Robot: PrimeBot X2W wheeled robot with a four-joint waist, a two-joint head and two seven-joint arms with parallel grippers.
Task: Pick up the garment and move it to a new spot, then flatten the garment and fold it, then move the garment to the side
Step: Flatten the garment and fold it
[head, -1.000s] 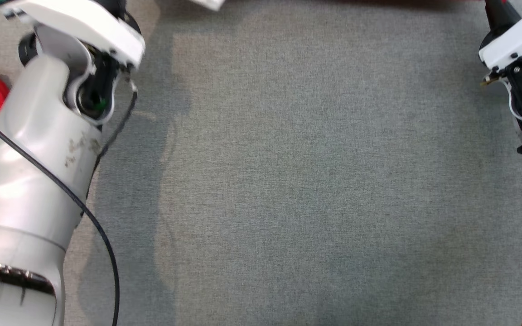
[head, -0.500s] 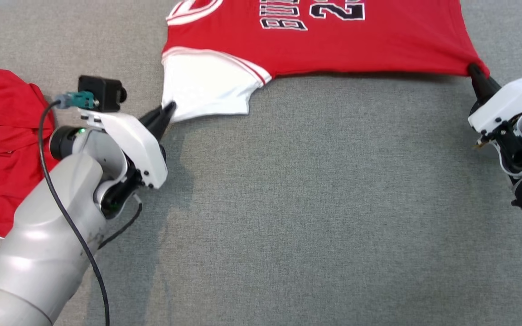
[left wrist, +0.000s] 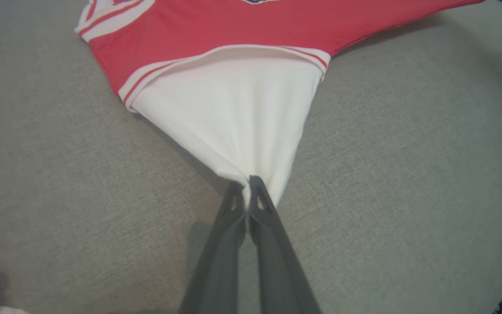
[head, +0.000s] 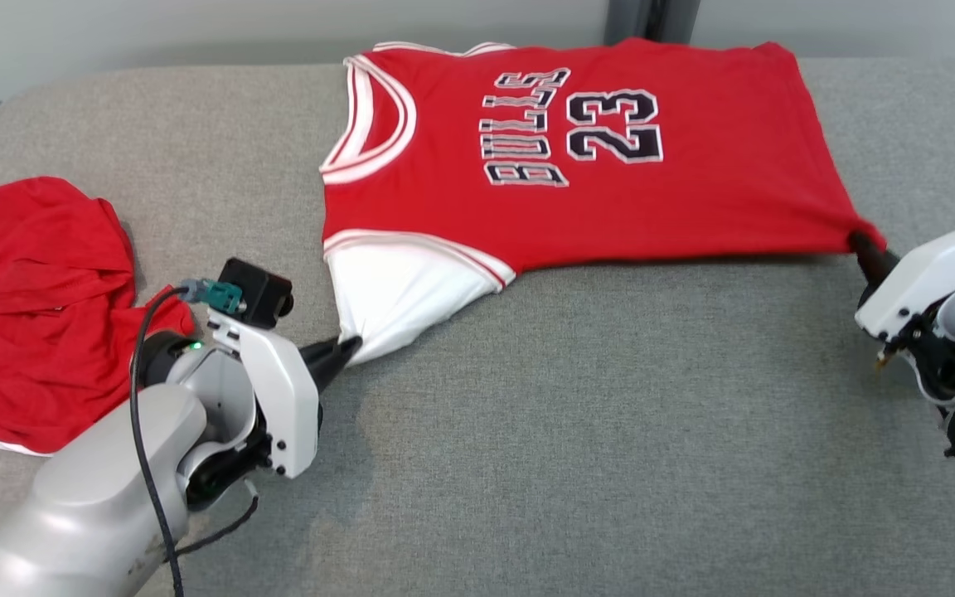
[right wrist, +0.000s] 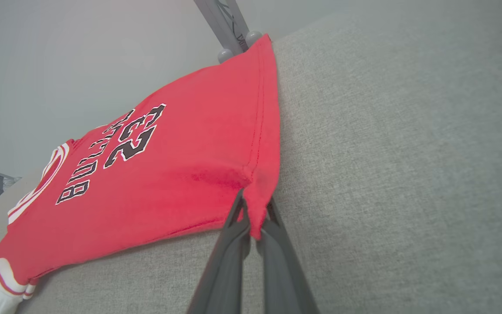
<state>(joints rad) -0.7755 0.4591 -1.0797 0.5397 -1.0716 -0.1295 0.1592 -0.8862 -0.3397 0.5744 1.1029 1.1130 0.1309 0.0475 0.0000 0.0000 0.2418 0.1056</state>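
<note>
The garment (head: 610, 191) is a red jersey with white sleeves and black lettering, spread flat across the far half of the grey table. My left gripper (head: 351, 347) is shut on the tip of its white sleeve (left wrist: 233, 117), pulling it into a point; in the left wrist view the gripper (left wrist: 246, 183) pinches the cloth. My right gripper (head: 860, 242) is shut on the red hem corner (right wrist: 257, 196) at the right, and the right wrist view shows the gripper (right wrist: 253, 205) clamped on the cloth. The jersey (right wrist: 155, 174) lies stretched between both.
A second crumpled red garment (head: 46, 307) lies at the table's left edge beside my left arm. The grey fabric table (head: 577, 456) stretches out in front of the jersey. A dark post (head: 652, 21) stands behind the far edge.
The head camera has tilted up, so the whole jersey and far edge now show. The sleeve tip looks more pulled to a point toward my left gripper.
</note>
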